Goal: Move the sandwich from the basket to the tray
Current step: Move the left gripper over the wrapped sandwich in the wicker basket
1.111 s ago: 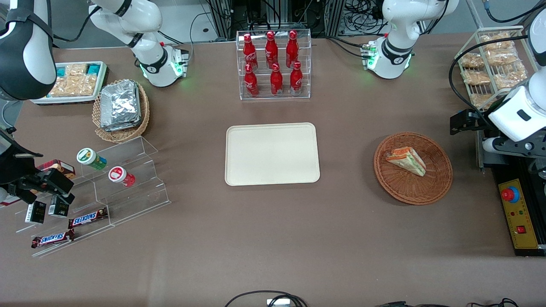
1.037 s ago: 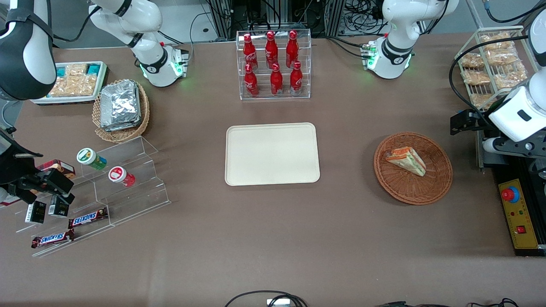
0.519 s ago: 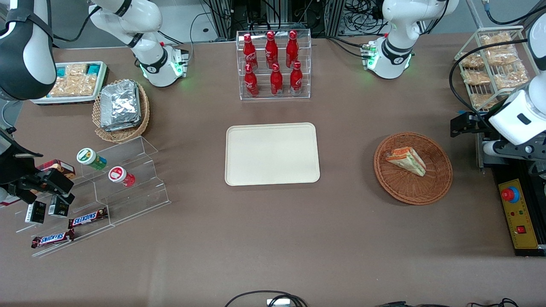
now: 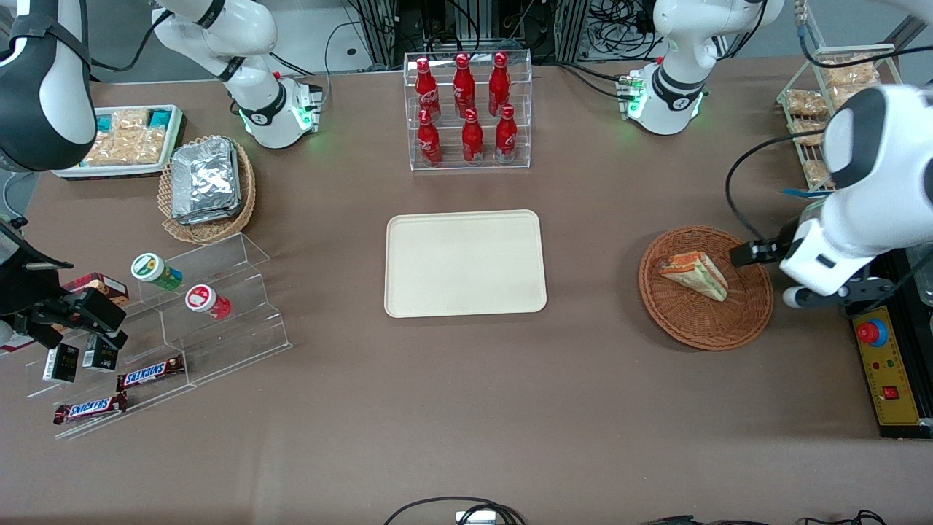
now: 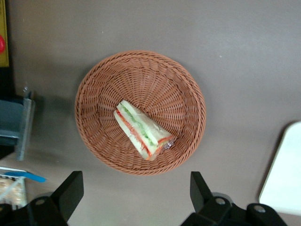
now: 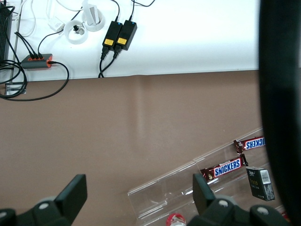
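The sandwich [image 4: 694,275] [image 5: 141,129], a white-bread wedge with orange and green layers, lies in the round reddish-brown wicker basket [image 4: 700,335] [image 5: 183,94] toward the working arm's end of the table. The cream tray [image 4: 465,262] [image 5: 287,179] sits bare at the table's middle. My left gripper [image 5: 135,194] is open, its black fingers [image 5: 70,188] spread wide with only table surface between them. It hovers high, just off the basket's rim. In the front view the arm's white wrist [image 4: 827,255] hangs over the basket's edge at the working arm's end.
A yellow control box with a red button [image 4: 885,372] lies beside the basket, and a wire rack of snack packets [image 4: 838,95] stands farther back. A clear rack of red bottles [image 4: 466,109] stands farther from the camera than the tray. Foil packets in a tan basket [image 4: 208,186] and acrylic steps [image 4: 211,313] sit toward the parked arm's end.
The left arm has come down toward the basket, and its wrist now overlaps the basket's rim. The sandwich, basket and tray have not moved.
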Tool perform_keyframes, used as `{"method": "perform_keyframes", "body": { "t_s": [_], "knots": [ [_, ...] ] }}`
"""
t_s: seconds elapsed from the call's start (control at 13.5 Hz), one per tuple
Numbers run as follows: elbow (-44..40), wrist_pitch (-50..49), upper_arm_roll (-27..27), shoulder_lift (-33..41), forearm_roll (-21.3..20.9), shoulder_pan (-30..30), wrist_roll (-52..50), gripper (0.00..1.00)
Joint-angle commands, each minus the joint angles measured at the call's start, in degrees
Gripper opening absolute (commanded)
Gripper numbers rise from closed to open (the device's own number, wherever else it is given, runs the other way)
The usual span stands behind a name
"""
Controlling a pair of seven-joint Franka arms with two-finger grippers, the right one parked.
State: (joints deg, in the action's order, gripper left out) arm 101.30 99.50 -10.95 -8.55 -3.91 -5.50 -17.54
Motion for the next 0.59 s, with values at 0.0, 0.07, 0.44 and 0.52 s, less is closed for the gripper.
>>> {"method": "perform_keyframes", "body": {
  "t_s": [0.0,0.07,0.44,0.52],
  "knots": [
    [10.3,8.2,-0.2,4.3,-0.7,0.0,-11.2,1.0],
    [12.8,11.0,-0.2,4.5,-0.7,0.0,-16.3,1.0],
    [25.0,26.5,-0.3,4.7,-1.4,1.6,-34.7,1.0],
    [26.3,28.0,-0.3,4.6,-1.4,1.6,-36.2,1.0]
  ]
}}
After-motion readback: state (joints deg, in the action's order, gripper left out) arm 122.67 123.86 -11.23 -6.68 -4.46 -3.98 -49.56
